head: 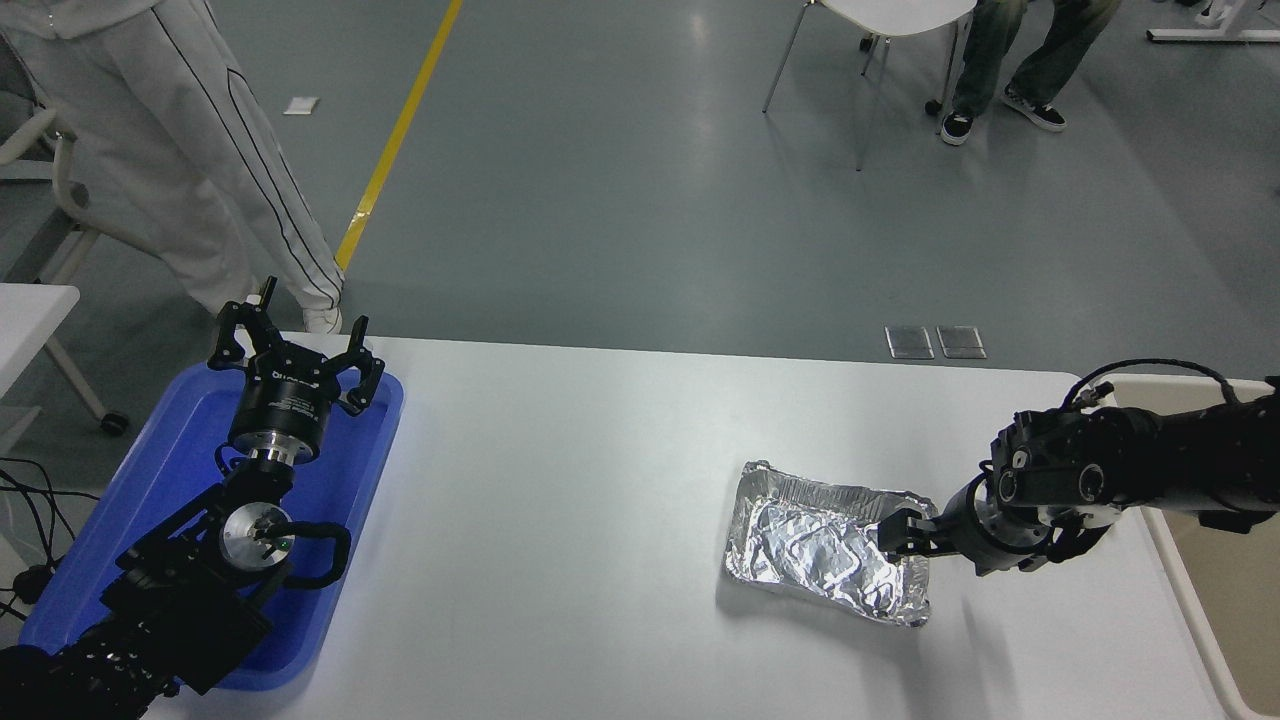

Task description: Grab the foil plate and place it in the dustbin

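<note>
The foil plate [830, 545], a shiny crinkled silver tray, lies flat on the white table [560, 520] right of centre. My right gripper [900, 533] comes in low from the right and sits at the plate's right rim, its tip over the rim; I cannot tell whether it grips. The beige dustbin [1187, 592] stands at the table's right edge, partly behind my right arm. My left gripper [297, 338] is parked open above the blue tray.
A flat blue tray [165, 455] lies at the table's left end under my left arm. A person in white trousers [200, 150] stands beyond the far left corner. A chair [880, 20] and a seated person's legs [1000, 60] are far back.
</note>
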Robot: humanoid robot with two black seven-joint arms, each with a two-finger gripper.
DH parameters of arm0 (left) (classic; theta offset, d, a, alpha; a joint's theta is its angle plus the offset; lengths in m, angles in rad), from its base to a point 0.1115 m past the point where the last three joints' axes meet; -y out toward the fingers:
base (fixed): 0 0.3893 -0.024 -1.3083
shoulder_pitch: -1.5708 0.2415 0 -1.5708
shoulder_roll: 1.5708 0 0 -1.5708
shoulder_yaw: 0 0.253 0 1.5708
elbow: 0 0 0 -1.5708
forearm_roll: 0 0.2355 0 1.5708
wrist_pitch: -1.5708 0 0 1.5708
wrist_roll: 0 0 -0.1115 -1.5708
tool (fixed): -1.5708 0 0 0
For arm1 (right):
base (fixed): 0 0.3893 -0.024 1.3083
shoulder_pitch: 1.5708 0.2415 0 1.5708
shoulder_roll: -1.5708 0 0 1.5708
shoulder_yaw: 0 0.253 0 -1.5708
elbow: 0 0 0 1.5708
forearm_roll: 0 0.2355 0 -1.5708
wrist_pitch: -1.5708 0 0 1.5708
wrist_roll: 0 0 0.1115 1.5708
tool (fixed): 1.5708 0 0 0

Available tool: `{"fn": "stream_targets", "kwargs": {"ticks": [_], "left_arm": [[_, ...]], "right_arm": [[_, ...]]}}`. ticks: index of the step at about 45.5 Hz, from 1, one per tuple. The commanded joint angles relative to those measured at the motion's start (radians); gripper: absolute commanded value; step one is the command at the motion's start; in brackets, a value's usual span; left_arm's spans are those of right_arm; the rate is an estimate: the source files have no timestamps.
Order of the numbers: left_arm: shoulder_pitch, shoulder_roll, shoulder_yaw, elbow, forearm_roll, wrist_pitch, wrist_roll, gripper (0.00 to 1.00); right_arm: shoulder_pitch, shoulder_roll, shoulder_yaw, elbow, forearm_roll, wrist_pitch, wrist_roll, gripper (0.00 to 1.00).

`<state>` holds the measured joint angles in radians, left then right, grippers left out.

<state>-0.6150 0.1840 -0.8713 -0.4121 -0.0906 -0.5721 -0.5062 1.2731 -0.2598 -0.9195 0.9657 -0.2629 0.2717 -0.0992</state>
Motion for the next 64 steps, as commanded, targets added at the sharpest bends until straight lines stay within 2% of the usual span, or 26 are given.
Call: {"fn": "stream_targets", "kwargs": {"ticks": [1, 3, 10, 15, 27, 46, 64], "left_arm": [[-0.002, 0.0, 0.0, 0.001, 0.0, 0.0, 0.0, 1.0], [0.0, 0.0, 0.0, -0.001, 0.0, 0.0, 0.0, 1.0], [0.0, 0.0, 0.0, 0.001, 0.0, 0.0, 0.0, 1.0], [-0.002, 0.0, 0.0, 0.001, 0.0, 0.0, 0.0, 1.0], [0.0, 0.0, 0.0, -0.001, 0.0, 0.0, 0.0, 1.0], [0.0, 0.0, 0.0, -0.001, 0.0, 0.0, 0.0, 1.0], [-0.002, 0.0, 0.0, -0.001, 0.0, 0.0, 0.0, 1.0]], "right_arm": [[-0.046, 0.017, 0.016, -0.025, 0.002, -0.005, -0.001, 0.6], [-0.047, 0.017, 0.016, -0.025, 0.002, -0.005, -0.001, 0.56], [-0.044, 0.017, 0.018, -0.022, 0.016, 0.004, -0.001, 0.22], [-0.041, 0.011, 0.016, -0.018, 0.077, 0.014, -0.002, 0.0], [-0.026, -0.001, 0.002, -0.012, 0.123, 0.073, -0.002, 0.0], [0.158, -0.144, -0.021, 0.106, 0.103, 0.277, -0.002, 0.0], [0.475, -0.188, -0.211, 0.346, 0.042, 0.302, -0.002, 0.0]]}}
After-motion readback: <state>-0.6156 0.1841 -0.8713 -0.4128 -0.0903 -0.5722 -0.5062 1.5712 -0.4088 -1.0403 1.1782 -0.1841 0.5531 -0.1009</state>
